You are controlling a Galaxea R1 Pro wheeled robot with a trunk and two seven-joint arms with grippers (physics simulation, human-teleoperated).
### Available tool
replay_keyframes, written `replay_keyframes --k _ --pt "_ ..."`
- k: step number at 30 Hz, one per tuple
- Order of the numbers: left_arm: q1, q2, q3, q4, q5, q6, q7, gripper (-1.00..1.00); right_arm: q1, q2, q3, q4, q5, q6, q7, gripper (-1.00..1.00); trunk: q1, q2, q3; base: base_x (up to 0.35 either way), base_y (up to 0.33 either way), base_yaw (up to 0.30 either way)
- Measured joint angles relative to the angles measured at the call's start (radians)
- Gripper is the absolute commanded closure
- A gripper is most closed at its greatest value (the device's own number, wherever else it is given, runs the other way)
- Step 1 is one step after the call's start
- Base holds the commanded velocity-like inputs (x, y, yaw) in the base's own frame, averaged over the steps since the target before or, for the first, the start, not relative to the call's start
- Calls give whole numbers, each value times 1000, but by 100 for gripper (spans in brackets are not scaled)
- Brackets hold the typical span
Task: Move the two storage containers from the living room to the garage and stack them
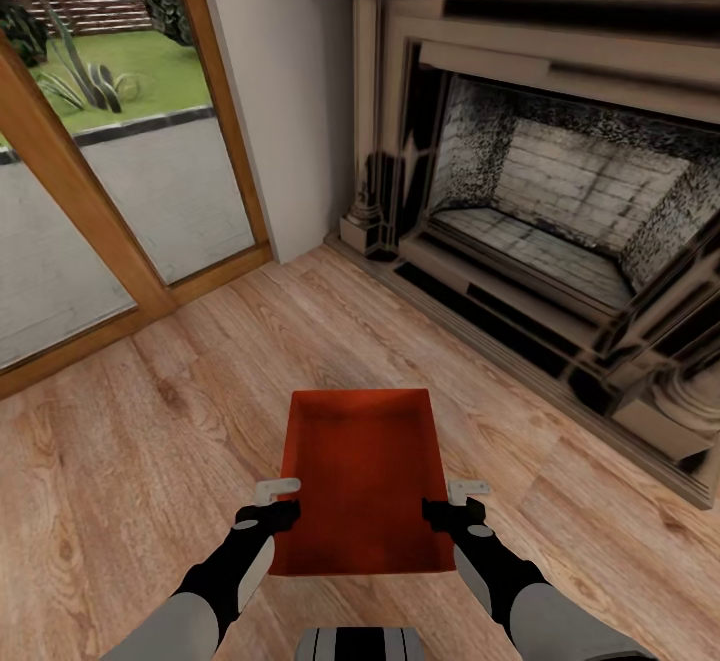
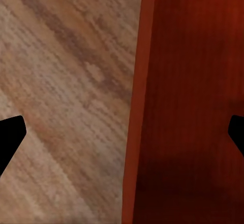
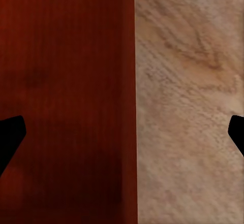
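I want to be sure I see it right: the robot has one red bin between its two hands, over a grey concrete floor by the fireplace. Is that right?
Not quite. The floor is light wood planks, not grey concrete; the head view shows it. The rest holds: one red bin sits between the left hand and the right hand, by the fireplace.

One storage container (image 1: pixel 362 481), two end effectors, one fireplace (image 1: pixel 560 211) and one glass door (image 1: pixel 110 141) are visible.

Plank floor (image 1: pixel 120 461), dark fireplace (image 1: pixel 560 201), glass doors (image 1: pixel 90 171)
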Motion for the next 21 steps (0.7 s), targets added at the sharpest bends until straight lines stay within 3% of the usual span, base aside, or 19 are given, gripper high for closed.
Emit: replay_keyframes --k 13,21 --pt "0 -2 -1 -1 1 1 1 -100 0 0 0 0 0 0 0 -100 0 0 0 0 0 0" --pt "0 -2 0 0 1 2 3 -100 0 0 0 0 0 0 0 -100 31 -56 -25 0 0 0"
